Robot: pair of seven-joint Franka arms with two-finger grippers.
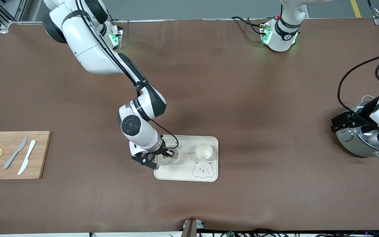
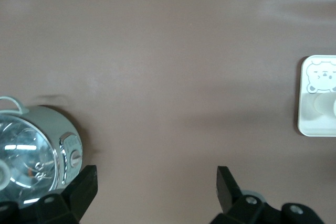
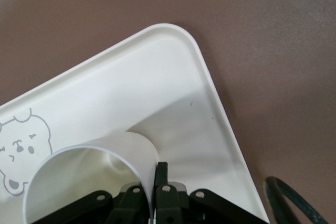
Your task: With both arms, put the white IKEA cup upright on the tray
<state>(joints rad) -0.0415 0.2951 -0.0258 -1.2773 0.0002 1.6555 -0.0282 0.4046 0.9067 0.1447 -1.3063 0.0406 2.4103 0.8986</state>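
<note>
I see a matt brown cover on the table (image 1: 242, 98), smooth like soft leatherette with faint creases. The tray (image 1: 206, 176) looks like cream plastic with a dull satin sheen, and the white cup (image 3: 100, 171) held over it has a thin smooth wall, faintly glossy. The pot (image 2: 37, 150) is pale grey-green, smooth and satin, under a clear glass-like lid. The cutting board (image 1: 39, 154) shows pale wood grain, unvarnished in look; on it lie a grey metal knife (image 1: 15, 153) and a white plastic one (image 1: 27, 157)
</note>
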